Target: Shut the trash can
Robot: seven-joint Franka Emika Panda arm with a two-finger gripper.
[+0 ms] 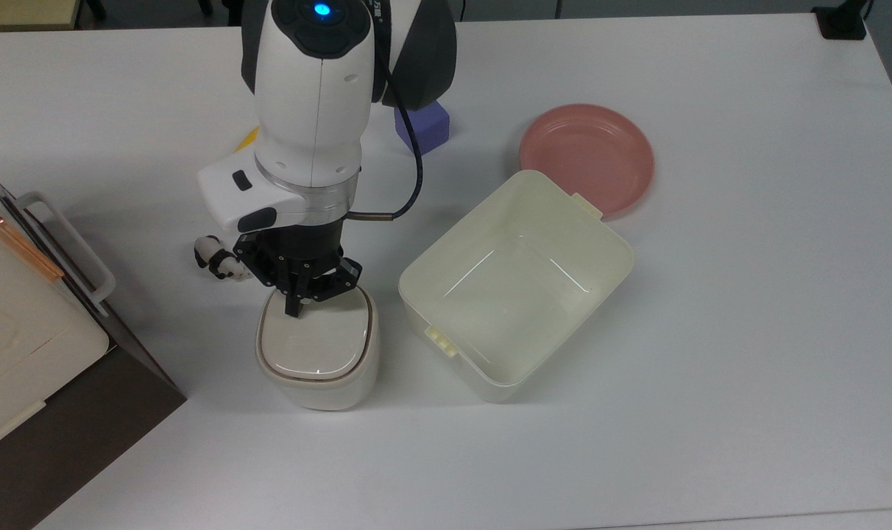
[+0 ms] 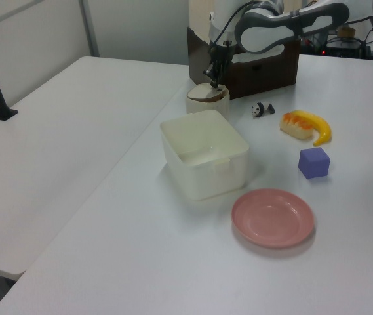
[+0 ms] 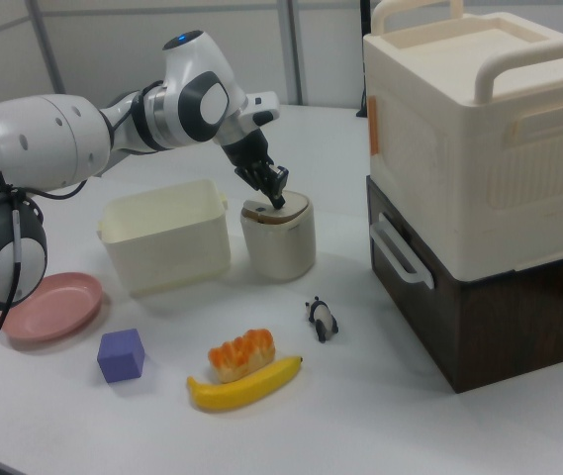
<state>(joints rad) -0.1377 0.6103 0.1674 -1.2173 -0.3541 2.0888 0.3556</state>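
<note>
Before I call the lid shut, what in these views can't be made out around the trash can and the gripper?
- Trash can rear lid edge: top view, hidden under the gripper.
- Its small button: not discernible in top, left or right view.
- Whether the gripper tip actually touches the lid: top view, can't be told from above.
- Banana: top view, mostly behind the arm.
- Trash can lid seam: left view, hidden on the far side.
</note>
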